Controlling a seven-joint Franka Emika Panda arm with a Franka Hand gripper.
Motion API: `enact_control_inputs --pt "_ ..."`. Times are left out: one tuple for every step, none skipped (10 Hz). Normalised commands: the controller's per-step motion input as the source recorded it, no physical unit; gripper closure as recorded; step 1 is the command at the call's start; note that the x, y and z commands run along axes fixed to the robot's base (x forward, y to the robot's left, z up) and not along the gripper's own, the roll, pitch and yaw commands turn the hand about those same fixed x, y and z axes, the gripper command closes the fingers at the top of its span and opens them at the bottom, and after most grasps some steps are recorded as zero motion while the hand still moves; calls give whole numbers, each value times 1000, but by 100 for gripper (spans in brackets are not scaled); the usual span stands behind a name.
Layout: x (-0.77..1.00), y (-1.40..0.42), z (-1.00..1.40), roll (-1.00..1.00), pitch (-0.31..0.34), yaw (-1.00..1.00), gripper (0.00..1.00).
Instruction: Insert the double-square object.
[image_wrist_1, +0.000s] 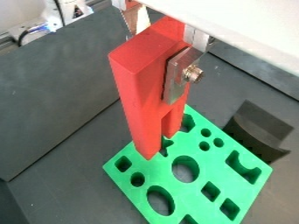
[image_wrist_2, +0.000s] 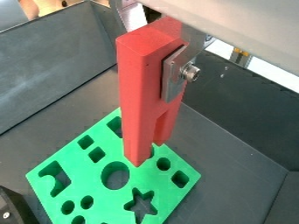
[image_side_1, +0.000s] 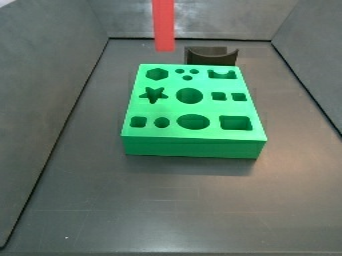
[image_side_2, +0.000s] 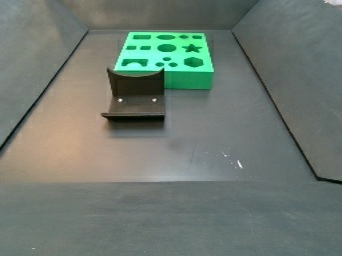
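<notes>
The double-square object (image_wrist_1: 142, 87) is a tall red bar with two prongs pointing down, and it also shows in the other wrist view (image_wrist_2: 142, 96). My gripper (image_wrist_1: 152, 66) is shut on its upper part, with a silver finger (image_wrist_2: 173, 74) flat against one side. The bar hangs upright over the green block (image_wrist_1: 122, 164) with shaped holes, its lower end well above the block's top near one edge. In a side view the bar (image_side_1: 163, 25) hangs above the far left of the block (image_side_1: 174, 108) and the gripper is out of frame. In the other side view the block (image_side_2: 167, 80) and the dark fixture show, but not the bar.
The dark fixture (image_side_1: 211, 55) stands on the floor right behind the green block, and shows in front of it in a side view (image_side_2: 134, 95) and in a wrist view (image_wrist_1: 263, 127). Dark walls close in the black floor on all sides.
</notes>
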Motion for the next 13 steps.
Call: enact_control_inputs --pt "711 34 -71 -84 0 -549 100" --pt "777 71 -54 -91 0 -491 100" --pt "811 114 -43 -100 0 -466 100" --pt "820 126 -54 -93 0 -460 100" --pt "900 163 -86 -76 0 -391 100" --pt "909 174 -74 -80 0 -386 100" --pt "934 197 -80 -77 0 -363 100" --pt "966 257 -97 -64 0 -334 100" --pt "974 286 -114 -51 16 -314 100" --pt "960 297 -129 -40 26 -320 100" --pt "963 291 -103 -61 0 -343 100" --pt "971 294 -120 -56 0 -340 100" --pt "926 309 -137 -49 0 -389 100"
